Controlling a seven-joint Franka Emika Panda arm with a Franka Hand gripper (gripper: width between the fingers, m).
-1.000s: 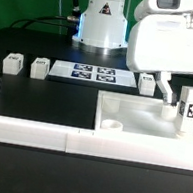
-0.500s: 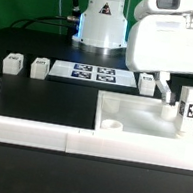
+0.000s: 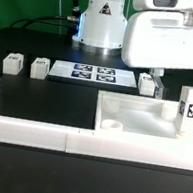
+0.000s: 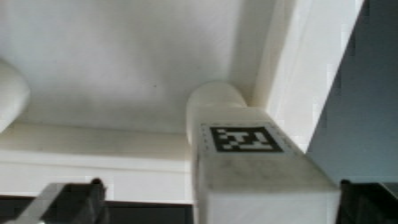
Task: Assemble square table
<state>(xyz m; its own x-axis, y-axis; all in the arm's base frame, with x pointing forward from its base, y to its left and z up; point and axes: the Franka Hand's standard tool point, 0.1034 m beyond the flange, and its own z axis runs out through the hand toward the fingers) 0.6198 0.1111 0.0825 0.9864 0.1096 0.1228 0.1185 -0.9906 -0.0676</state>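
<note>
The square table top (image 3: 141, 120) is a white tray lying at the exterior view's right front. One white leg (image 3: 192, 107) with a tag stands upright in its near right corner. Three more legs lie loose on the black table: two on the left (image 3: 11, 64) (image 3: 39, 67) and one by the tray's far edge (image 3: 147, 84). My gripper (image 3: 184, 90) hangs open over that corner, with one finger (image 3: 158, 88) showing. In the wrist view the tagged leg (image 4: 249, 150) stands between my spread fingertips (image 4: 71, 200), with a gap on one side. The gripper (image 4: 226, 203) holds nothing.
The marker board (image 3: 88, 73) lies at the back middle, in front of the robot base (image 3: 101, 24). A long low white border wall (image 3: 38, 133) runs along the front and turns up at the left. A green backdrop stands behind.
My gripper has shifted slightly toward the exterior view's left. The leg in the tray corner and the loose legs have not moved.
</note>
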